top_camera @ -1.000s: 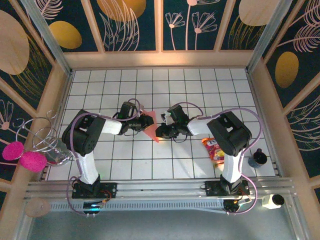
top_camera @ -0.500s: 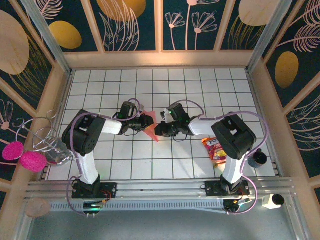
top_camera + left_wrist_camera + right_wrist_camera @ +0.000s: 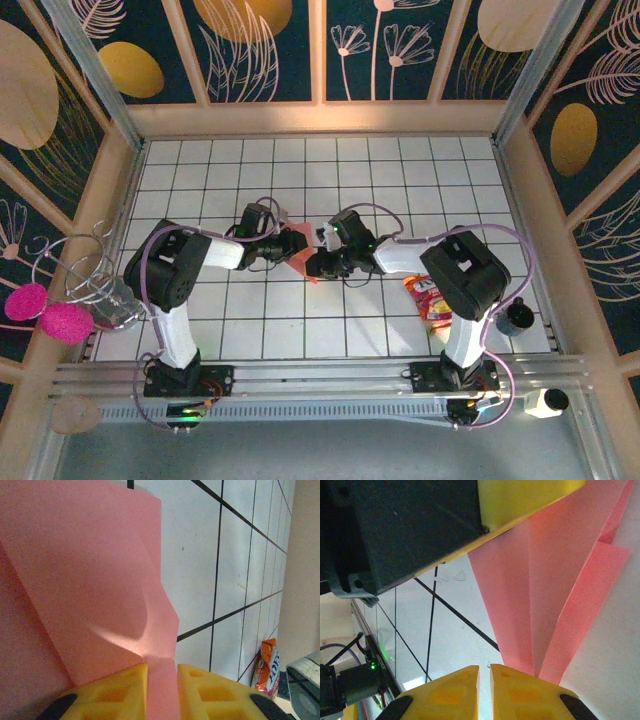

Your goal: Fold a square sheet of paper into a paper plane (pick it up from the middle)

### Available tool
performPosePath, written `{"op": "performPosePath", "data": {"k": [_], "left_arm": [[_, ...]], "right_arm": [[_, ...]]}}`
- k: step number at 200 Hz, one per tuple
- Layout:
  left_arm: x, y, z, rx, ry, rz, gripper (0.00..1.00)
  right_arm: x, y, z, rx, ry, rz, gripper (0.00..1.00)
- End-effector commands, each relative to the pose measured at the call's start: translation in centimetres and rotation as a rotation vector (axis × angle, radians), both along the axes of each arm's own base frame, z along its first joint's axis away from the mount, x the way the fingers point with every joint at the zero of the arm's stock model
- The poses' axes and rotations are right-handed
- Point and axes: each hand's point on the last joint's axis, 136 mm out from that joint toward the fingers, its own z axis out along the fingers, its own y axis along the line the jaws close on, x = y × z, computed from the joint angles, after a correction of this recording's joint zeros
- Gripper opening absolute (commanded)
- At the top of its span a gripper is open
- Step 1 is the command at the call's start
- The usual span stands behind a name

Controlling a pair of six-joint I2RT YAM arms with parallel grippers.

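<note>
**A:** White tiles ruled in black cover the worktop [image 3: 400, 180], with floral panels all round. Where is the paper?

**B:** Mid-worktop, raised between the 2 arms. The paper [image 3: 300, 248] is salmon pink and already creased into long narrow flaps that run to a point. I judge it part-way to a plane.

**A:** Who has it?

**B:** The left end effector [image 3: 161, 669] is part open around it, and a pink fold passes up between its yellow fingers [image 3: 110, 687]. The right end effector [image 3: 485, 670] has its fingers pressed almost together, with nothing visible in the slit. The paper's point sits right at one of those fingers, but I cannot tell whether it touches.

**A:** How will it handle?

**B:** It looks light, thin and floppy. The left wrist view shows a dent bowed in just above the fingers, so it buckles readily. It would likely slip or tear if tugged. The creased layers should be stiffer, so hold it there, near the centre fold, not on a loose single flap.

**A:** Arm poses?

**B:** Both reach inward from their bases, forearms low, wrists turned to face each other across the paper, tips near together. A snack packet [image 3: 428, 298] lies well apart, to the right.
</note>
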Motion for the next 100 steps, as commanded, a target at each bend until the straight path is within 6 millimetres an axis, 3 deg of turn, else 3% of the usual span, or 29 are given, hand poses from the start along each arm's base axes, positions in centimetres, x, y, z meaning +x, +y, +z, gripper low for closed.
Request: {"op": "performPosePath", "data": {"k": [1, 58, 100], "left_arm": [[-0.67, 0.05, -0.84, 0.015, 0.019, -0.013, 0.22], [-0.82, 0.15, -1.11, 0.018, 0.027, -0.01, 0.22], [-0.88, 0.25, -1.27, 0.02, 0.03, -0.008, 0.22]], "right_arm": [[-1.03, -0.45, -1.8, -0.045, 0.048, 0.005, 0.14], [-1.24, -0.65, -2.7, -0.065, 0.063, 0.008, 0.14], [-1.01, -0.33, -2.0, -0.054, 0.042, 0.015, 0.14]]}}
